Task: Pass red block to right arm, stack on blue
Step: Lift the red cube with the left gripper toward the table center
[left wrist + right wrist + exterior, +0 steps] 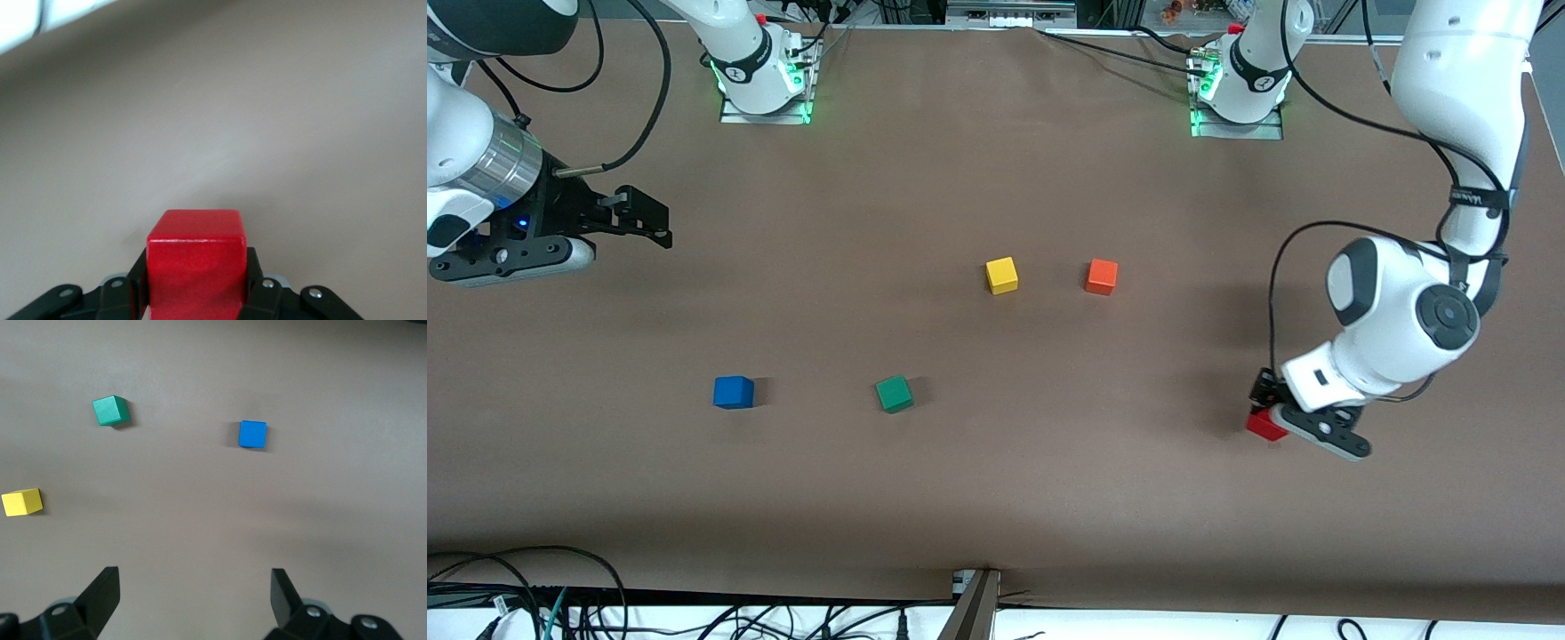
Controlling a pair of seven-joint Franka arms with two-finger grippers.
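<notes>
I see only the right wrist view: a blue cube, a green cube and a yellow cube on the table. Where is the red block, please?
Observer: The left end effector is shut on the red block, at the left arm's end of the table.
Operator: Is there any other cube that I cannot see?
Observer: Yes, an orange cube sits beside the yellow cube, toward the left arm's end.
Operator: And where is my right end effector?
Observer: The right end effector is open and waits in the air over the right arm's end of the table; the blue cube lies nearer to the front camera than it.
</notes>
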